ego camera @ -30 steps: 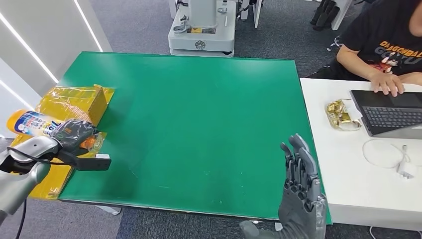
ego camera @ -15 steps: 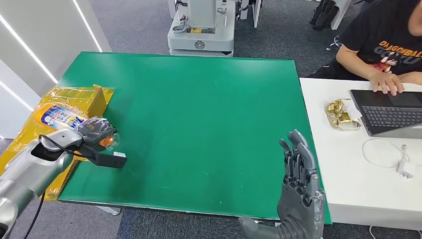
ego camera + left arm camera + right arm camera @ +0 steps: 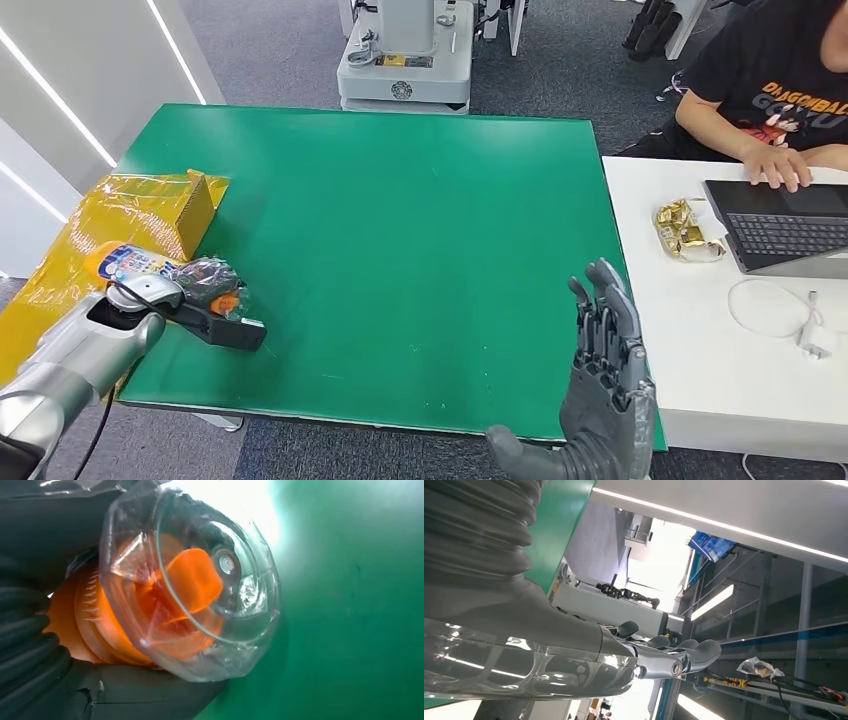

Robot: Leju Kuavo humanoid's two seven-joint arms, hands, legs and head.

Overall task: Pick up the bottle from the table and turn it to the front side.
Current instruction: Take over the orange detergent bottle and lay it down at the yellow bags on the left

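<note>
The left hand (image 3: 200,278) grips the bottle (image 3: 135,264) near its cap end, dark fingers (image 3: 205,272) wrapped around it, at about eight o'clock on the green table (image 3: 400,230). The bottle lies roughly level, its yellow-and-blue labelled body pointing toward nine o'clock over the yellow wrapped box (image 3: 140,210), its cap toward three. In the left wrist view the hand (image 3: 55,680) closes around the orange ribbed collar (image 3: 85,625), and the clear faceted cap (image 3: 200,580) covers an orange nozzle (image 3: 192,577).

Against the picture half a second ago, the left hand with the bottle has come lower and slightly toward the table's middle, now sitting over the green edge beside the box rather than over the yellow sheet. A full second back the bottle stuck out farther past the nine o'clock edge. The silver forearm (image 3: 70,360) has swung in with it.

The right hand (image 3: 603,370) stands upright at five o'clock by the table's near edge, fingers straight and close together, holding nothing; its place has hardly changed. In the right wrist view its dark fingertips (image 3: 704,650) stretch out past a glossy silver cover.

The table is smooth, matt and rectangular. The box is shiny, crinkled film. At three o'clock, on a white desk (image 3: 720,380), a person's hand (image 3: 780,165) rests on a dark laptop (image 3: 780,225), beside gold-foil packets (image 3: 685,228) and a white cable (image 3: 775,305).
</note>
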